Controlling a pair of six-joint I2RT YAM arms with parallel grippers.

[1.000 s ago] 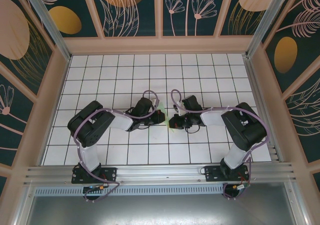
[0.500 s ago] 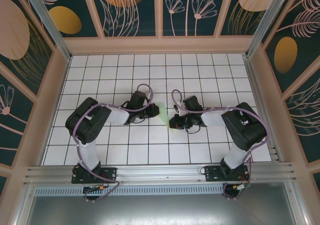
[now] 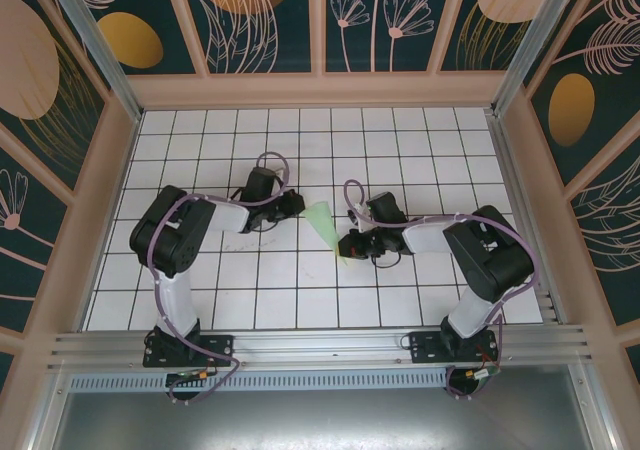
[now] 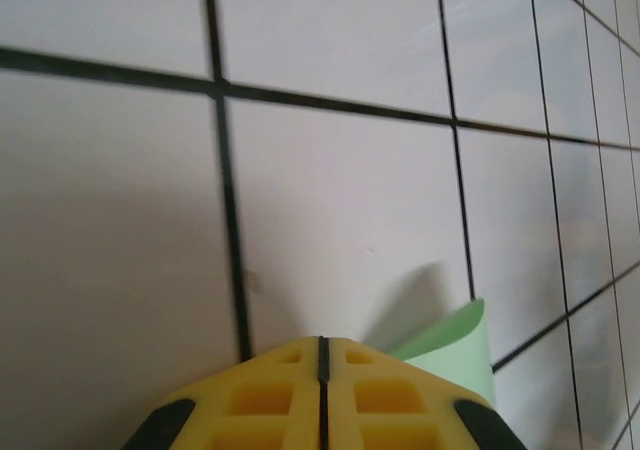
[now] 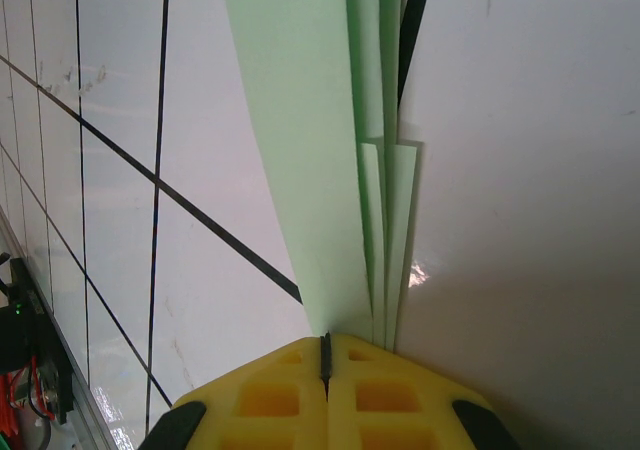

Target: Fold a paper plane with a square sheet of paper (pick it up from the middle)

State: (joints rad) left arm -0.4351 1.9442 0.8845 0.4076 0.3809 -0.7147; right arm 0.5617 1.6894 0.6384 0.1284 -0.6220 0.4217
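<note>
**Progress:** Folding is well advanced. The paper plane (image 3: 326,226) is already a narrow pointed dart, placed near the middle of the surface (image 3: 420,150) between the two arms. In the right wrist view, several stacked lengthwise folds run away from the fingers, flat and fairly even.

**Right hand** (image 5: 325,355): closed on the end of the folded paper nearest it, pinching the layers together.

**Left hand** (image 4: 322,365): closed, fingers together, nothing seen between them. A corner of green paper sits just beside it, though contact cannot be ruled out from this angle.

**Outstanding, in my judgement:** little beyond a final pressing or spreading of the wings, then release onto the surface.
</note>
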